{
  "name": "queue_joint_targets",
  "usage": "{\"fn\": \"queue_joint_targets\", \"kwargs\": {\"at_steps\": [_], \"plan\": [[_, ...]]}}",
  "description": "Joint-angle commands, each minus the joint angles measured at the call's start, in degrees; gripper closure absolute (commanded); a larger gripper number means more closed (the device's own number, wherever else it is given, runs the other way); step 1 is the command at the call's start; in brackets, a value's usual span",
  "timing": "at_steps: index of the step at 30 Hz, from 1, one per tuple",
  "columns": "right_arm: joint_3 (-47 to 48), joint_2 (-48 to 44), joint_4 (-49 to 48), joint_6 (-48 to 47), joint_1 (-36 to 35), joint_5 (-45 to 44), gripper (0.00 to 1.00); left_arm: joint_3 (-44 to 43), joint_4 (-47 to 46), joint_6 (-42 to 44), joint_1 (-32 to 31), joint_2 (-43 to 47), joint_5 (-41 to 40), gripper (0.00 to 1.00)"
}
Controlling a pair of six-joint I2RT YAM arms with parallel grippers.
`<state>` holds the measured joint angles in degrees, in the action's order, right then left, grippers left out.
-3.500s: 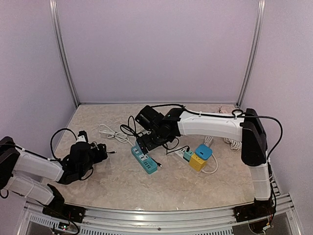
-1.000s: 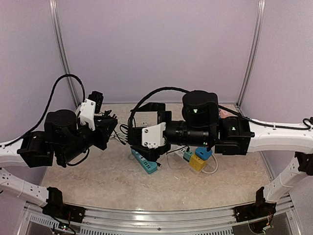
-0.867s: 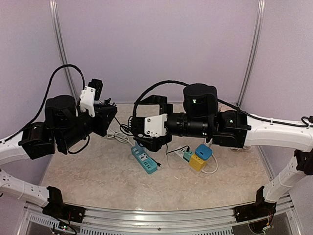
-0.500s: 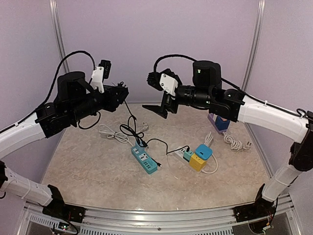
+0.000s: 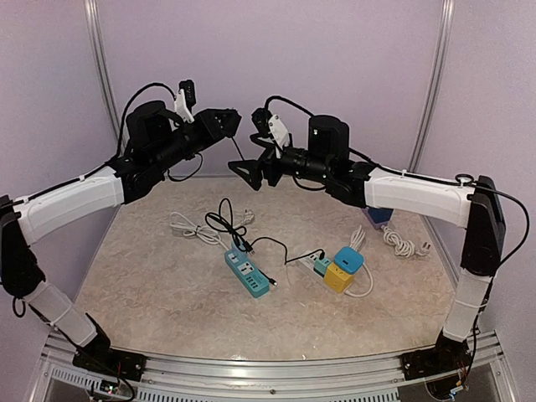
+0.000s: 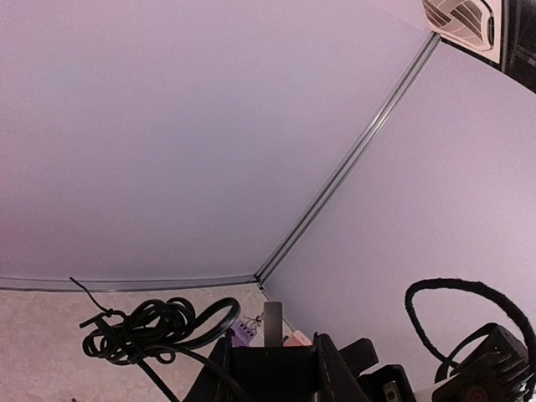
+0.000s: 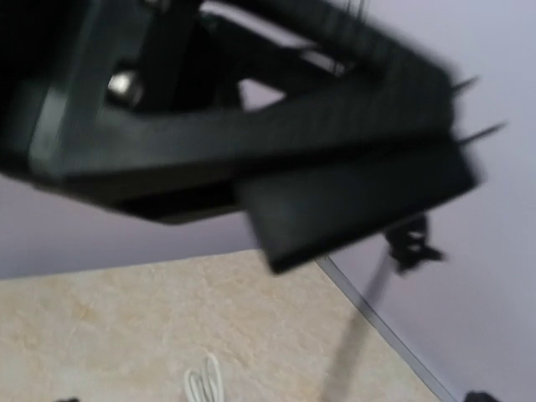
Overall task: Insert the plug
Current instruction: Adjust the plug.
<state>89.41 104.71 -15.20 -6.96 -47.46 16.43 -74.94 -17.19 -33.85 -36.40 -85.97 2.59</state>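
– Where is the plug?
– High above the surface [image 5: 167,293]. Its metal tip [image 6: 272,316] pokes out between the jaws of the left gripper [image 5: 233,126], which are clamped on it. Its black cable [image 6: 151,325] trails down towards the teal power strip [image 5: 249,277].
– And the right gripper [image 5: 249,159]?
– Just beside the left one, jaws wide apart and holding nothing. It is probably placed to take or steady the plug.

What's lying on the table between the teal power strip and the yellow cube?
In the top view, a thin black cord loops across that gap, and a small white-and-teal adapter sits against the yellow cube.
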Motion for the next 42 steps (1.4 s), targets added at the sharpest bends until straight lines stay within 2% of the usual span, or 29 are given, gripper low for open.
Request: {"fn": "queue_joint_targets", "kwargs": {"at_steps": [1,5,8,11,15,22,28,31,36,42], "plan": [[-0.09,-0.52,-5.85,-0.46,2.52,6.29,0.0,-7.0,-0.66,0.25,1.89,-4.07,12.17,1.0],[-5.51,-6.78,0.35,-15.84,6.49,13.59,0.0,-9.95,9.83,5.11,4.32,-4.96,17.29,1.0],[-2.95,-7.36,10.22,-24.86,10.0,21.18,0.0,-12.47,15.52,10.8,3.88,-4.3,17.8,1.0],[0.95,-6.55,17.88,-34.62,10.63,20.78,0.0,-16.6,24.35,17.19,2.19,-4.87,18.66,1.0],[0.89,-7.5,18.67,-47.73,10.64,23.01,0.0,-15.03,28.18,20.12,1.51,-3.5,20.86,1.0],[1.67,-7.4,15.39,-57.25,9.32,24.95,0.0,-9.46,33.5,24.13,-1.4,2.32,21.23,1.0],[4.98,-6.03,20.06,-64.01,6.94,26.89,0.0,-9.77,36.17,26.45,-3.74,4.12,22.98,1.0],[5.6,-5.74,21.68,-66.92,4.94,24.0,0.0,-9.33,36.65,25.85,-3.85,4.36,21.77,1.0],[4.86,-5.8,21.41,-69.54,2.63,22.06,0.01,-9.18,36.86,24.76,-4.06,4.37,22.3,1.0],[7.27,-4.6,25.01,-70.98,1.36,23.72,0.05,-9.03,36.46,24.75,-4.73,3.93,24.22,1.0]]}}
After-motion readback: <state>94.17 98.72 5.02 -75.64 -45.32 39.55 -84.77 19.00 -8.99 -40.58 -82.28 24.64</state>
